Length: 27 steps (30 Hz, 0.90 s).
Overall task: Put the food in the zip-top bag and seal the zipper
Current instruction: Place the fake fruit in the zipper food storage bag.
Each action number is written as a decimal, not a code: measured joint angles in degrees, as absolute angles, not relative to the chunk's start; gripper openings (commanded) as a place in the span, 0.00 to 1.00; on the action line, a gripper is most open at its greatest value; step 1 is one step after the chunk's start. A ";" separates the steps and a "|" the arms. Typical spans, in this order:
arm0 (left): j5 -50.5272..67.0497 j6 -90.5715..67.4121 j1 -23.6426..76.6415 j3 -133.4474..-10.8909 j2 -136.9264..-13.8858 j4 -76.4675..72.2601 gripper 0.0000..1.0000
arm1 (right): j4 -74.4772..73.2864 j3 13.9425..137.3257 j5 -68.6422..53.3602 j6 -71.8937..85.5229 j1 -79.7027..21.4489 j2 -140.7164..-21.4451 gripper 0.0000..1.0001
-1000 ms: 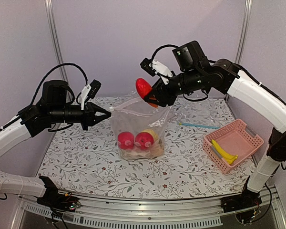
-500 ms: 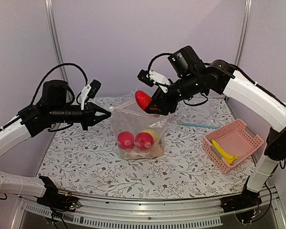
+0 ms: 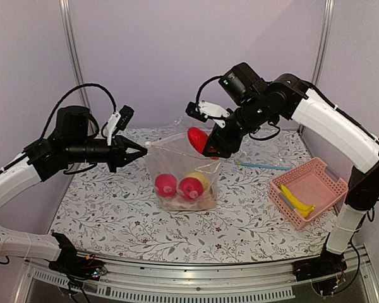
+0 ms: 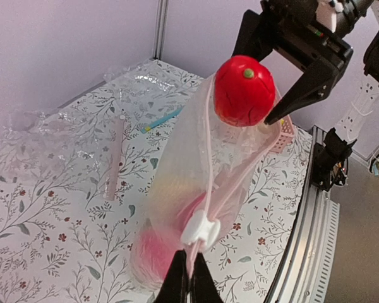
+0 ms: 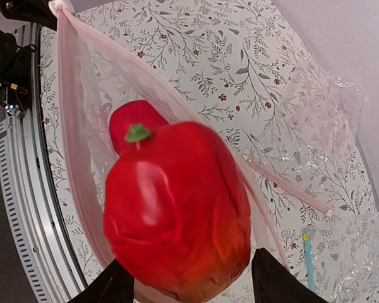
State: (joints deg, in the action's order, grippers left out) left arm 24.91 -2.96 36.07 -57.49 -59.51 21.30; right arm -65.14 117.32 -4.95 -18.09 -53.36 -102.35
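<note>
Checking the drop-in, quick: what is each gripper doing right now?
Left gripper: closed on the zip-top bag edge.
Right gripper: jaws either side of the red fruit; whether it grips cannot be told.

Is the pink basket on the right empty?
No, a banana lies inside the basket.

Fruit (image 3: 198,137) red, bag (image 3: 177,165) clear, table (image 3: 114,214) floral-printed white, basket (image 3: 316,186) pink, banana (image 3: 295,203) seemingly yellow
</note>
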 measured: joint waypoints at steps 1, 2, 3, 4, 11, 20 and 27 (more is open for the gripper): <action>24.91 -2.96 36.07 -57.49 -59.51 21.32 0.00 | -65.78 117.69 -4.64 -18.11 -53.36 -102.56 0.71; 24.88 -2.96 36.07 -57.49 -59.51 21.32 0.00 | -66.04 117.80 -4.45 -17.85 -53.36 -102.74 0.74; 24.88 -2.96 36.07 -57.49 -59.51 21.30 0.00 | -66.35 117.80 -4.14 -18.09 -53.36 -102.85 0.76; 24.88 -2.98 36.07 -57.49 -59.51 21.30 0.00 | -66.61 117.80 -3.90 -17.98 -53.36 -102.94 0.77; 24.88 -2.96 36.07 -57.49 -59.51 21.30 0.00 | -66.92 117.80 -3.05 -17.72 -53.36 -103.00 0.80; 24.75 -2.96 36.07 -57.49 -59.48 21.30 0.00 | -64.90 117.80 -0.82 -11.68 -53.32 -102.21 0.84; 24.71 -2.98 36.07 -57.49 -59.48 21.28 0.00 | -62.08 117.78 5.67 -0.73 -52.62 -97.25 0.80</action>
State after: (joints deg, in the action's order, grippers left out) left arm 24.71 -2.98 36.07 -57.49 -59.48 21.28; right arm -62.08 117.78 5.67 -0.73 -52.62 -97.25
